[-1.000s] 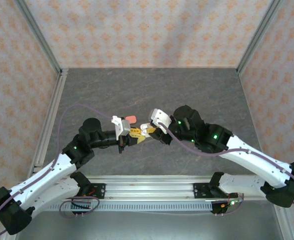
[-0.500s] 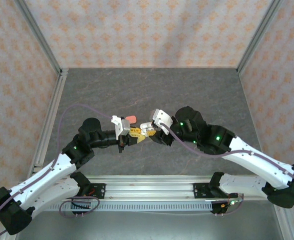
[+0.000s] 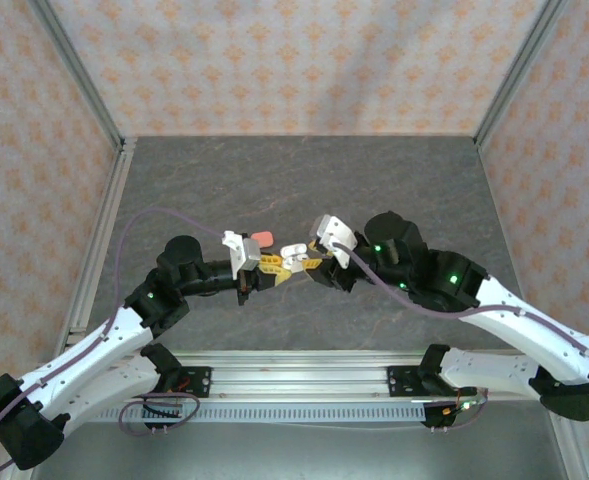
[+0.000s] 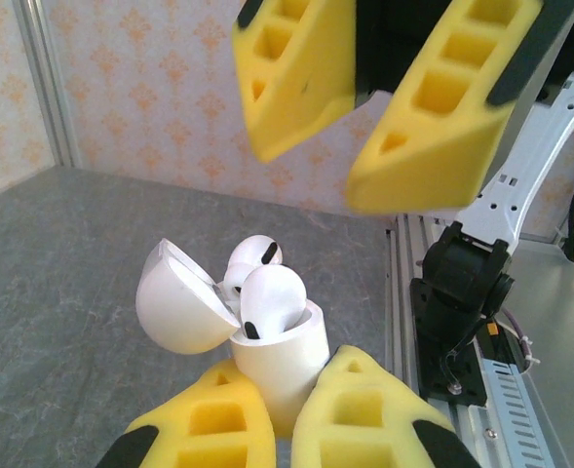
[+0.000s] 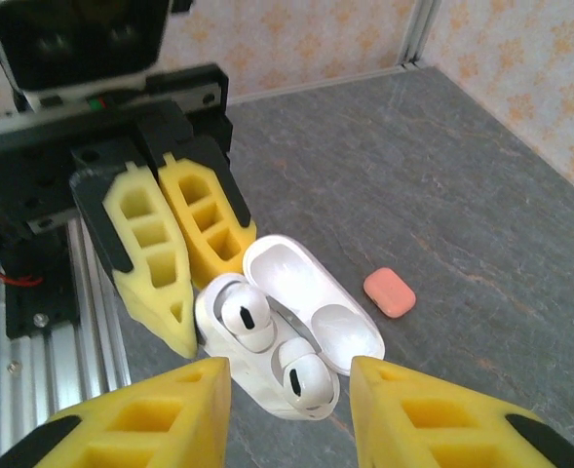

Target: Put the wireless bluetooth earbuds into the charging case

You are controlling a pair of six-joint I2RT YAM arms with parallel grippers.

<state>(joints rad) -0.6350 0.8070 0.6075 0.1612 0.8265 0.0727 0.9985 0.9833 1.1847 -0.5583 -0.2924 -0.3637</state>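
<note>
My left gripper (image 4: 285,378) is shut on the lower body of a white charging case (image 4: 279,356), held above the table. Its lid (image 4: 174,302) stands open. Two white earbuds (image 4: 272,297) sit in the case's wells, heads up; they show in the right wrist view as the rear earbud (image 5: 246,317) and the front earbud (image 5: 306,380). My right gripper (image 5: 287,375) faces the case (image 5: 213,327) from the other side. Its yellow fingers (image 5: 150,419) are spread to either side of the case's near end and touch nothing. From above, the left gripper (image 3: 272,266) and right gripper (image 3: 310,265) meet at the case (image 3: 292,255).
A closed coral-pink case (image 5: 390,292) lies on the grey table just beyond the grippers, also seen from above (image 3: 261,236). The aluminium rail (image 4: 481,390) with the arm bases runs along the near edge. Patterned walls enclose the other sides.
My right gripper has drawn back to the right, away from the case, with its fingers a little wider apart. The left arm and the case have stayed put.
</note>
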